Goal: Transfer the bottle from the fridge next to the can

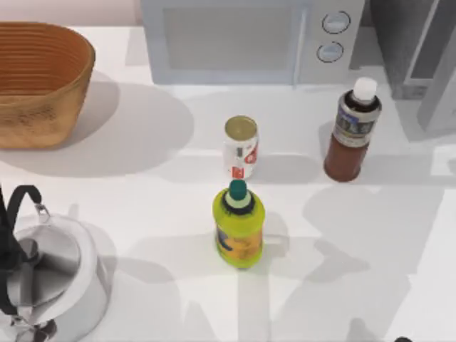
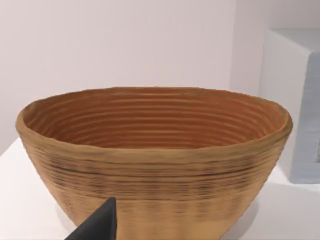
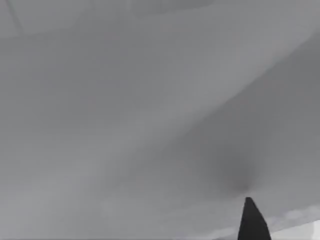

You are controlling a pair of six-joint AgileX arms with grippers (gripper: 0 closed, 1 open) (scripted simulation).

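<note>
Top view: bottle (image 1: pixel 351 132) upright right of can (image 1: pixel 241 147), near fridge (image 1: pixel 420 50)

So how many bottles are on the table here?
2. The dark bottle stands at the right, near the fridge; the yellow-green bottle stands mid-table, just in front of the can.

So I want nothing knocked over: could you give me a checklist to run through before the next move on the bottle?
1. Bottle upright on the table, outside the fridge: ok.
2. Bottle beside the can: not ok, a wide gap separates them.
3. Free space on the can's right side: ok.
4. Yellow-green bottle stands close in front of the can, a knock risk: not ok.
5. Pincer state, either arm: cannot tell.
</note>
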